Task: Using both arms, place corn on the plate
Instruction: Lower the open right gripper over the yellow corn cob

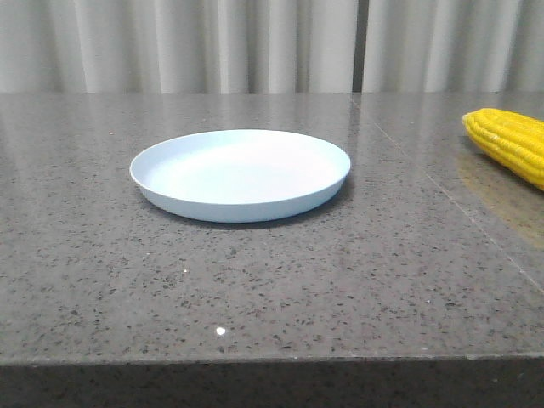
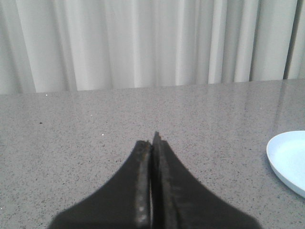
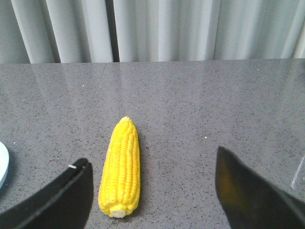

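Lying on the dark speckled stone tabletop (image 1: 255,289) near its right edge, well apart from the plate (image 1: 240,174): the corn (image 1: 510,143), cut off by the frame in the front view, whole in the right wrist view (image 3: 121,169). Resting flat on its side there, tapered tip pointing toward the far edge and the curtain (image 1: 212,42), pale stub end nearest the camera. Sitting empty near the middle of the tabletop: the plate, with only a sliver of its rim showing in each wrist view.

Judging by look: a stiff, light cob, rounded and likely to roll on the smooth stone, with ridged kernels offering some bite for the pads. Best taken across the thick middle, jaws squeezing the sides, not the narrow tip.

Spread wide, holding nothing: the right gripper (image 3: 152,191), with the cob between its fingers but closer to one of them and untouched. Pressed together on nothing: the left gripper (image 2: 152,157), hovering over bare stone with the plate's rim (image 2: 286,160) off to one side.

Showing neither arm at all: the front view. Giving finger states and the cob's full length: the wrist views alone. Giving the gap between cob and plate: the front view and the right wrist view.
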